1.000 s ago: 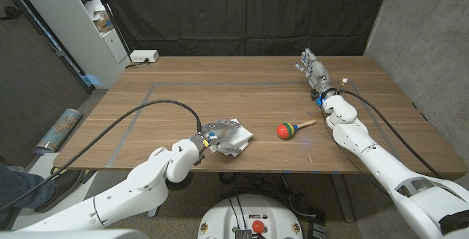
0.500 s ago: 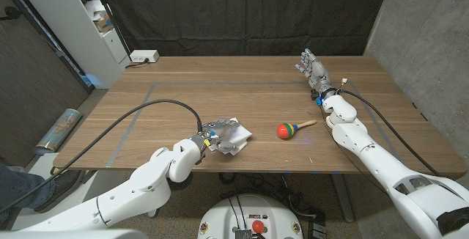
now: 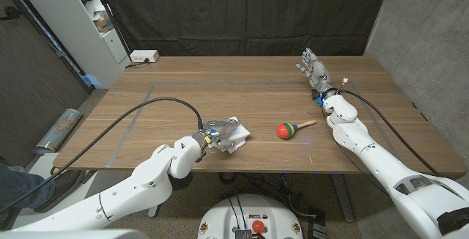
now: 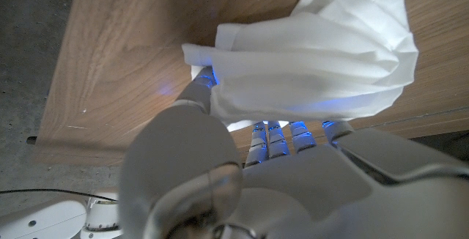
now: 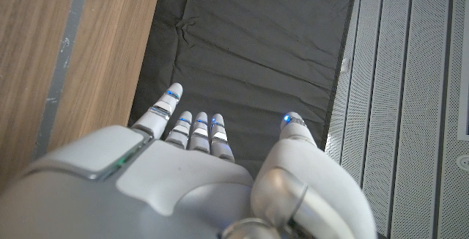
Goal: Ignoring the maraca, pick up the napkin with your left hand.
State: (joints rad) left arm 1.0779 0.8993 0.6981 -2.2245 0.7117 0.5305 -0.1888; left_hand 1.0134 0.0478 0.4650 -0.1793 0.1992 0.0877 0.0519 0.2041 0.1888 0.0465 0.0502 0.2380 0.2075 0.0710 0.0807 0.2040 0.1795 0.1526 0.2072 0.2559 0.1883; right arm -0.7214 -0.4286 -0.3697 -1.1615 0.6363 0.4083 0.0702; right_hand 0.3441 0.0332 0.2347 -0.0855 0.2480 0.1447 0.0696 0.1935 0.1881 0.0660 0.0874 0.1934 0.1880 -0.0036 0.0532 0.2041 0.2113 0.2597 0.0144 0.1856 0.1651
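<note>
White napkin (image 3: 231,135) sat bunched at the left hand (image 3: 212,138), fingers open under its folds, low and left of centre over the wooden table (image 3: 183,96). Right of it lay the maraca (image 3: 289,129). Upper right, the right hand (image 3: 312,68) held nothing, fingers extended.

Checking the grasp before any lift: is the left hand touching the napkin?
Touching. In the left wrist view the left hand has its fingers open under the bunched napkin, against it.
</note>
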